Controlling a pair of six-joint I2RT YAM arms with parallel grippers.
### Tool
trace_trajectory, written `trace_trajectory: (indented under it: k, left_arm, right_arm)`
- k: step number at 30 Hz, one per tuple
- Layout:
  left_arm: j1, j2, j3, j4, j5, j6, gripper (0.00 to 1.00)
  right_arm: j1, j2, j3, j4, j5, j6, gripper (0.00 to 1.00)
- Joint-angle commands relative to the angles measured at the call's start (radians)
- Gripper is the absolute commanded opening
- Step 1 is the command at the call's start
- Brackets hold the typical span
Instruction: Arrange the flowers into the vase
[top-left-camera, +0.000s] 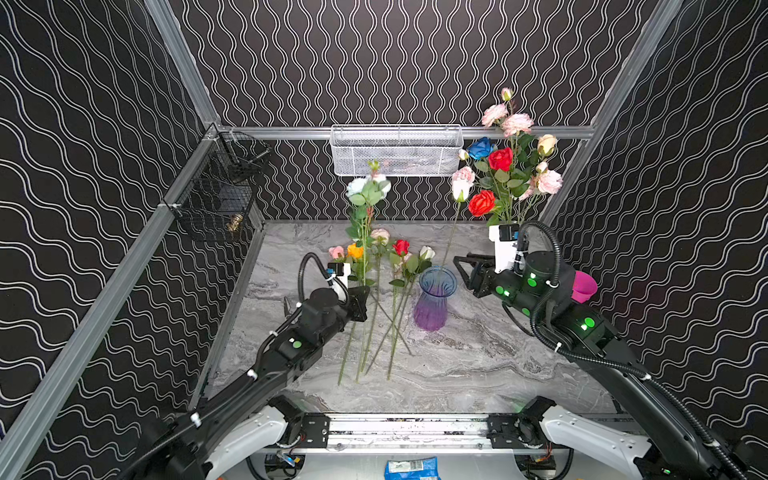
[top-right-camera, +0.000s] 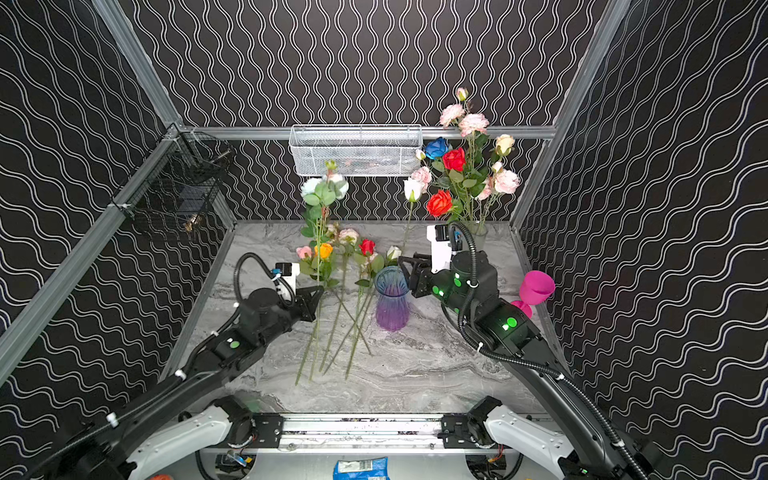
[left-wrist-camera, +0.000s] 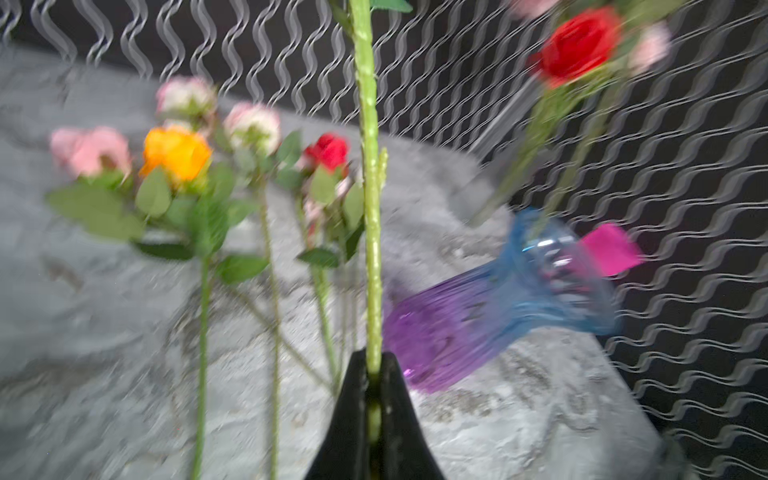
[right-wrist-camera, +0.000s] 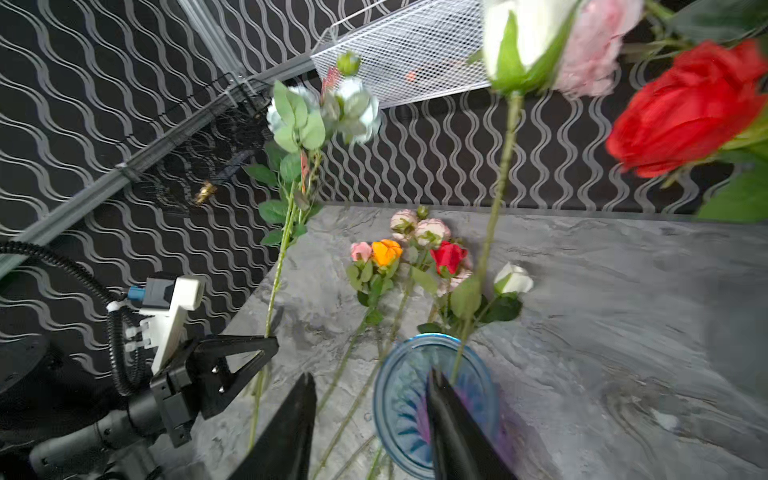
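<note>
Left of the vase (top-left-camera: 434, 299), a pale-blue flower (top-left-camera: 365, 188) is held upright, bloom up, stem clamped in the closed left gripper (left-wrist-camera: 374, 365). Over the vase rim, the right gripper (right-wrist-camera: 370, 374) is seen with jaws parted, empty.

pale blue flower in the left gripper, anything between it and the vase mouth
Nothing upright. Loose flowers lie flat between them. A white rose stem leans out of the vase mouth, and the open right gripper hovers at its rim.
</note>
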Motion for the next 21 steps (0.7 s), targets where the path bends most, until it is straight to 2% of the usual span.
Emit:
trace_trajectory:
  k: [1,5,12,18,21]
  left_arm:
    - [-0.015,-0.050,-0.003,0.167,0.123,0.052,0.00]
    - [-0.043,-0.073,-0.013,0.316,0.235,0.045,0.00]
    - [-0.067,-0.106,-0.013,0.363,0.297,0.040,0.00]
    - [-0.068,-0.141,-0.017,0.320,0.305,0.050,0.00]
    - [-0.068,-0.154,-0.019,0.296,0.301,0.057,0.00]
  right_arm:
    - [0.042,0.044,0.018,0.120,-0.135,0.064,0.49]
    - [0.180,0.152,0.098,0.130,-0.081,0.014,0.56]
    - [0.230,0.285,0.182,0.217,-0.145,0.042,0.59]
    - [0.239,0.385,0.244,0.266,-0.193,0.062,0.52]
    - [0.244,0.419,0.273,0.274,-0.205,0.068,0.44]
